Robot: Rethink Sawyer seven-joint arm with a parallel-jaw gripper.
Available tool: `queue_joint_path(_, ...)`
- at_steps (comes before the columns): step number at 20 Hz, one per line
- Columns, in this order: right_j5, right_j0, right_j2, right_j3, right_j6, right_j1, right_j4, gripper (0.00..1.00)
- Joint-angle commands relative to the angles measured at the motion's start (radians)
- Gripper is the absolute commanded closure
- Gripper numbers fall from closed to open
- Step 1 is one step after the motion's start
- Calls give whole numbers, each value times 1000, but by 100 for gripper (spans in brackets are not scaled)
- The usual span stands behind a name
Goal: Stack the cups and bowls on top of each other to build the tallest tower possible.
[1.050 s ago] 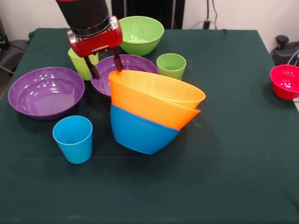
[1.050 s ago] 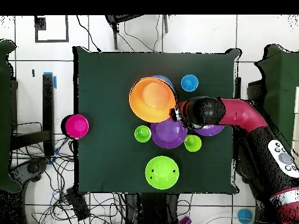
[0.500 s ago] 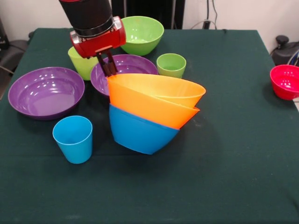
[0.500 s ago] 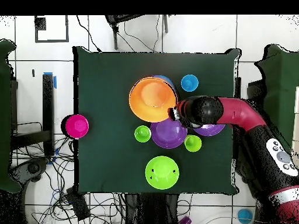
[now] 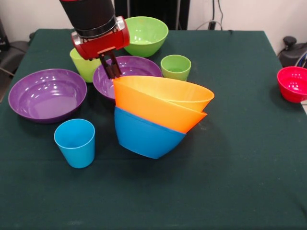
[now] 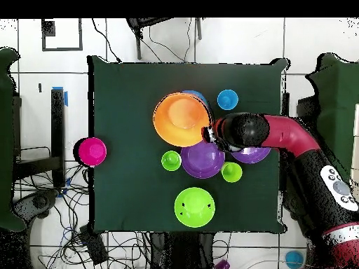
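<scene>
Front view, nearest first. Sky blue cup point(image 5: 75, 142) stands upright on the green table cloth point(image 5: 230, 191), open end up, apart from everything else.

Just beside it, toward the table's middle: the tower point(image 5: 158, 115). Three bowls nested, all tipped over so the mouths face up and toward the picture's right. Blue bowl point(image 5: 144, 136) is lowest and touches the cloth; two orange bowls point(image 5: 158, 103) sit inside it, one within the other, rims fanned apart on the right side. The overhead view shows the topmost orange rim point(image 6: 181, 119) outermost, with only a sliver of blue past it.

Gripper point(image 5: 112, 71) is at the raised rear edge of the orange bowls. Fingers are drawn close together and meet the upper orange rim there, clenched on it as far as the front view shows. Red wrist housing sits directly above; the arm point(image 6: 294, 140) reaches in across the table in the overhead view.

Level with the tower, at the picture's left: one wide purple bowl point(image 5: 47, 94), upright, on its own.

Behind the tower: second purple bowl point(image 5: 127, 72), partly hidden by the orange rim and the gripper. Yellow-green cup point(image 5: 84, 64) behind the wrist, partly covered. Green cup point(image 5: 175, 67) upright just beside the second purple bowl.

Farther back: green bowl point(image 5: 144, 36), upright.

Far right edge: small red bowl point(image 5: 292, 84), well apart from the rest.
</scene>
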Motion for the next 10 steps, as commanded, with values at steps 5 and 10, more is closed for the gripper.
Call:
queue_joint_path(5,36,53,-68,-58,38,38,4,100)
queue_joint_path(10,-3,53,-66,-58,41,35,-8,100)
